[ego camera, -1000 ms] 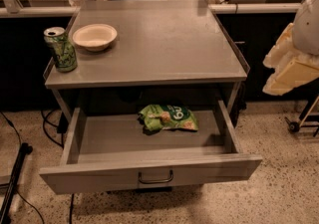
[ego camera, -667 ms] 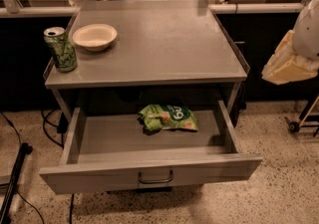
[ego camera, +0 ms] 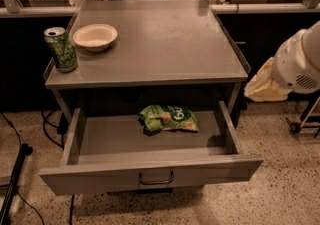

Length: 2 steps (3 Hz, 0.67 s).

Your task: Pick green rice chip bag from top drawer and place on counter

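The green rice chip bag (ego camera: 168, 118) lies flat inside the open top drawer (ego camera: 150, 171), near its back and a little right of centre. The drawer is pulled out below the counter (ego camera: 165, 44), and its dark pull handle sits at the middle of its front panel. My gripper (ego camera: 263, 87) hangs at the right, beside the counter's right edge, at about the height of the counter's front rim. It is apart from the bag and the drawer. The white arm housing (ego camera: 300, 61) sits just above and right of it.
A green-patterned drink can (ego camera: 60, 49) and a white bowl (ego camera: 95, 36) stand on the counter's left side. A rail and other furniture run behind the counter. Cables and a dark stand leg (ego camera: 12, 184) lie on the speckled floor at the left.
My gripper has moved left and somewhat lower, closer to the counter's right side. The bag, drawer, can and bowl have not moved.
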Each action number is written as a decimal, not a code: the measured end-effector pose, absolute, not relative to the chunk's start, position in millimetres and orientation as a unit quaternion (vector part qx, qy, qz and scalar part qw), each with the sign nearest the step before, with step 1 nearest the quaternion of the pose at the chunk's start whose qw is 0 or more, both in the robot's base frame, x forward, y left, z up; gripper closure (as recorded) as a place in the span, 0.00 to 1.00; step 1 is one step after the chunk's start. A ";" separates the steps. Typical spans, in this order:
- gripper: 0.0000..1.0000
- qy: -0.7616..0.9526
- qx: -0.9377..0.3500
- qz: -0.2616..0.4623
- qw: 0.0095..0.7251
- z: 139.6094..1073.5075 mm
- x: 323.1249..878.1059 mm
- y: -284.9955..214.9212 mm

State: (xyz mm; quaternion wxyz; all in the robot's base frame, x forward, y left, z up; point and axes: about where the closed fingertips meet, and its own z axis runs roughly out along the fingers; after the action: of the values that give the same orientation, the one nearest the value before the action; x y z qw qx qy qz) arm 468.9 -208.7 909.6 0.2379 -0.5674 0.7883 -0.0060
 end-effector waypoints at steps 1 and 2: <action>1.00 0.783 -0.563 0.005 0.266 878.4 484.8 -197.7; 1.00 0.783 -0.561 0.001 0.267 878.0 483.5 -198.7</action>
State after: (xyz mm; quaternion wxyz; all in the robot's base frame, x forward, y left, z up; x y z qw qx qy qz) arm 483.5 -198.7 878.0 0.2666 -0.5615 0.7834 0.0015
